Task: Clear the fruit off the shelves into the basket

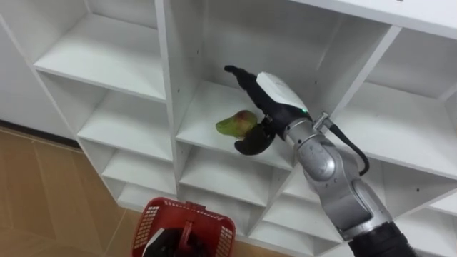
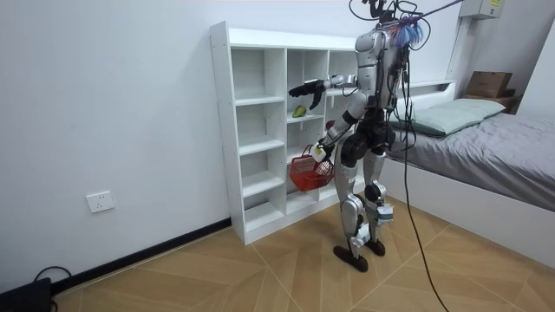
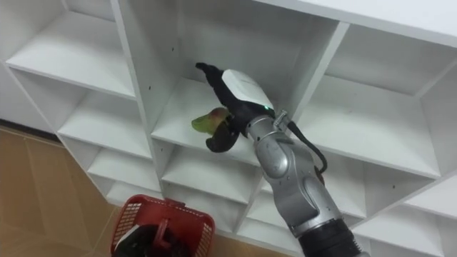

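A humanoid robot stands on the wood floor facing the white closet, its right arm stretched into an upper compartment of the closet's middle column. A green fruit with a reddish blush lies there on the compartment's shelf, near the front edge. The right hand is at the fruit. Its fingers reach out straight above and past it towards the closet's back wall, while the thumb curves in below at the shelf's front edge. The hand brackets the fruit without being clenched round it. Whether the thumb actually touches the fruit is hard to judge from the head camera.

Lower down, in front of the closet's bottom shelves, a red plastic basket hangs at about the height of the robot's hips, just off the closet's face. Its handle stands upright, and something dark sits inside or over it that cannot be made out. In the room view the left hand is directly above the basket at the handle. Whether it is closed on the handle cannot be told from that far off.

Seen from across the room, the robot is upright on both legs, close to the closet's right half. A bed with grey bedding lies behind it, on the far side from the closet.
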